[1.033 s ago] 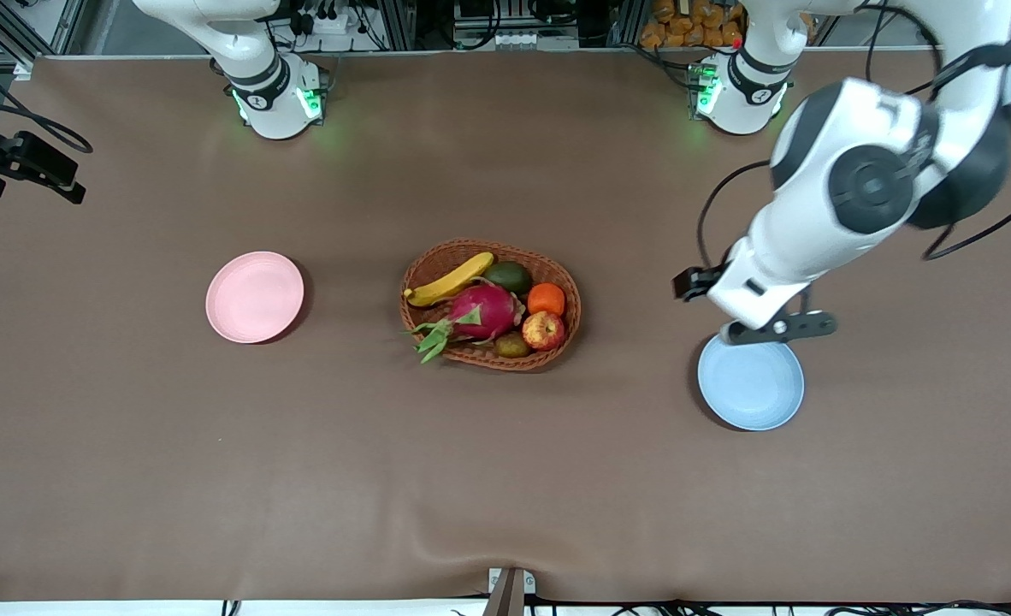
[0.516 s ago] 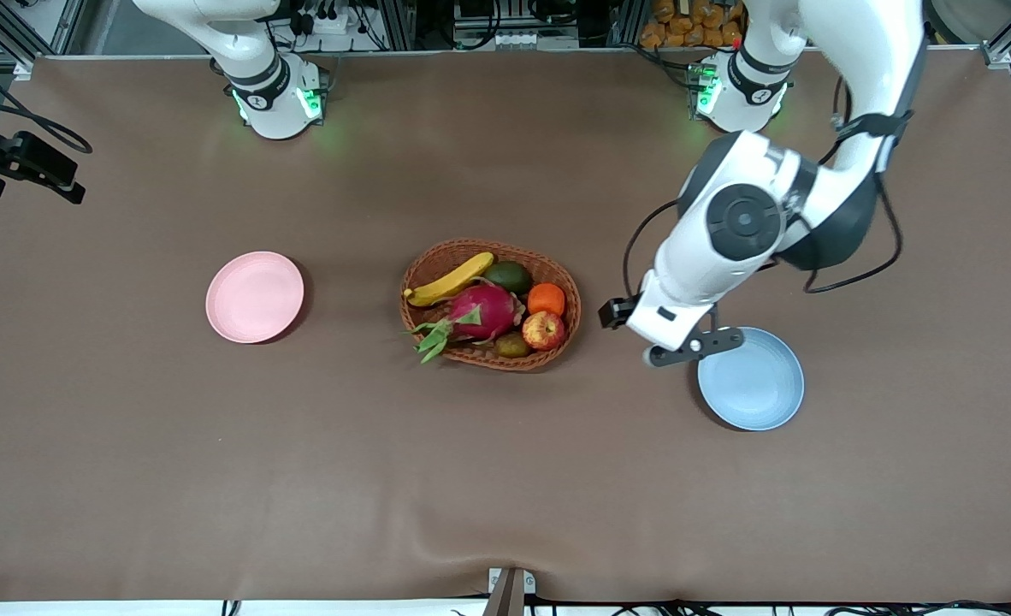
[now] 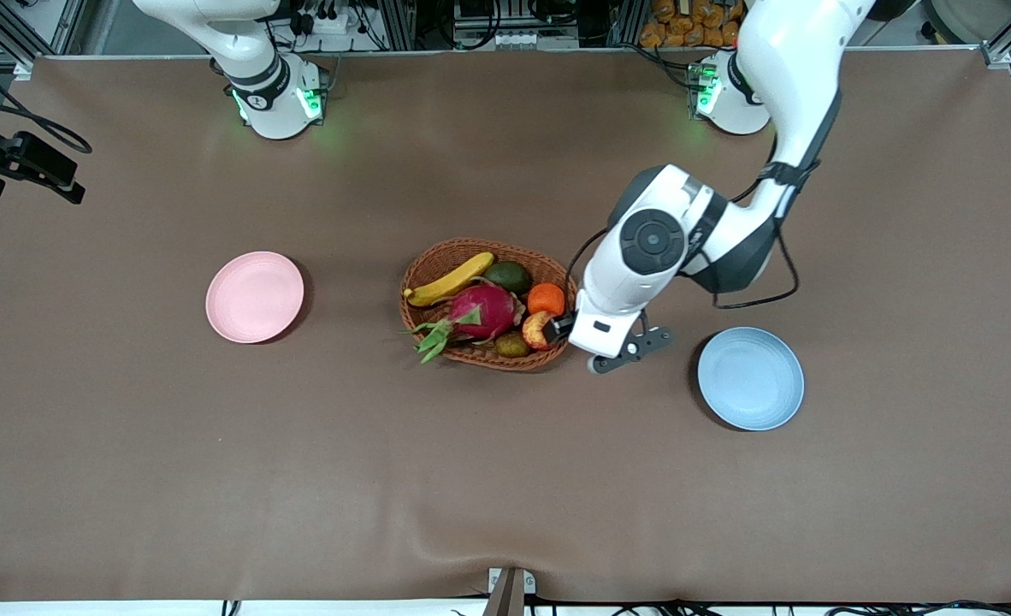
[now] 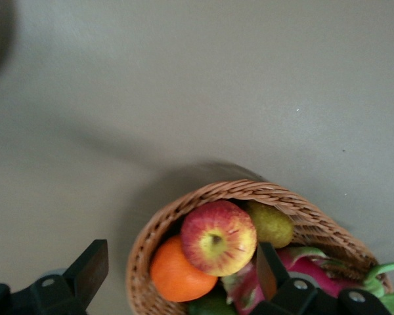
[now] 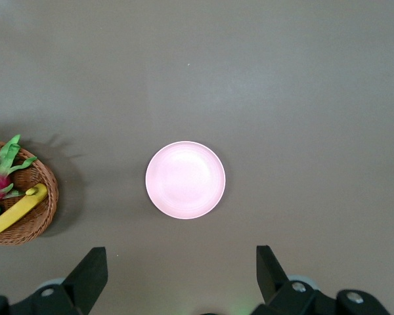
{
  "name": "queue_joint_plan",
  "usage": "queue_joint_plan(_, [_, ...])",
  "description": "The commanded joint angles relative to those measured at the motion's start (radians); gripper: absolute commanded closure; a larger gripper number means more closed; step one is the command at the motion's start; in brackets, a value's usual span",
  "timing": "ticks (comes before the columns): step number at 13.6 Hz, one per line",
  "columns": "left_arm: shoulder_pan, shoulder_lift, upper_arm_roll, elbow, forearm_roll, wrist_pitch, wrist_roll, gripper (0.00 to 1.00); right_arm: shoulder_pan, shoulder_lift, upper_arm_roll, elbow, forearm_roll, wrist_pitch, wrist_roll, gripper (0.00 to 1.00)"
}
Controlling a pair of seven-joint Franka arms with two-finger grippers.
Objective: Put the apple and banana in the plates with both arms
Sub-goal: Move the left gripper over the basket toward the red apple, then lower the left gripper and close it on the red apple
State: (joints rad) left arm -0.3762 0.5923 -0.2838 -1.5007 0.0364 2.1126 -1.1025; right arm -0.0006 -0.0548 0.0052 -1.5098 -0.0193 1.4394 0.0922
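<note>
Toward the right arm's end of the table lies the pink plate (image 3: 255,297), bare, well apart from the wicker basket (image 3: 437,262). Right gripper (image 5: 177,279): raised high over the table, looking down on the pink plate, its fingers (image 5: 90,272) spread wide apart and holding nothing; this arm waits. At mid-table the oval basket holds all the fruit. Banana (image 3: 449,280): lies along the basket's rim on the side farther from the front camera, just beside a dark green fruit (image 3: 509,276). A dragon fruit (image 3: 480,311) fills the centre, its green leaves hanging over the rim. An orange (image 3: 546,299) sits at the basket's end toward the left arm. Apple (image 4: 218,237): touching the orange and nearer to the front camera than it, beside a small olive fruit (image 3: 512,345); in the front view it is half hidden by the arm. Left gripper (image 4: 180,272): hangs over the apple, its fingers (image 4: 92,266) set wide apart on either side of the apple and not touching it. Blue plate (image 3: 751,379): bare, toward the left arm's end of the table.
</note>
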Motion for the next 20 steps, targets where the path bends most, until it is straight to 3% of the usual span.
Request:
queue_joint_plan(1, [-0.013,0.014,0.006,-0.024,-0.004,0.071,-0.098,0.0,-0.021,0.01,0.013,0.022,0.001,-0.013,-0.011,0.0])
queue_joint_plan(7, [-0.058,0.086,0.009,-0.038,-0.001,0.178,-0.215,0.0,-0.021,0.01,0.013,0.022,0.001,-0.013,-0.011,0.0])
queue_joint_plan(17, [-0.069,0.118,0.014,-0.053,-0.001,0.21,-0.238,0.0,-0.021,0.01,0.013,0.022,0.001,-0.013,-0.011,0.0])
queue_joint_plan(18, [-0.07,0.121,0.014,-0.053,-0.001,0.22,-0.24,0.05,-0.021,0.01,0.013,0.022,0.001,-0.013,-0.011,0.0])
queue_joint_plan(19, [-0.069,0.126,0.014,-0.053,-0.003,0.222,-0.243,0.16,-0.021,0.01,0.013,0.022,0.001,-0.014,-0.011,0.0])
queue_joint_plan(20, [-0.069,0.127,0.014,-0.049,-0.009,0.222,-0.246,0.54,-0.021,0.01,0.013,0.022,0.001,-0.014,-0.011,0.0])
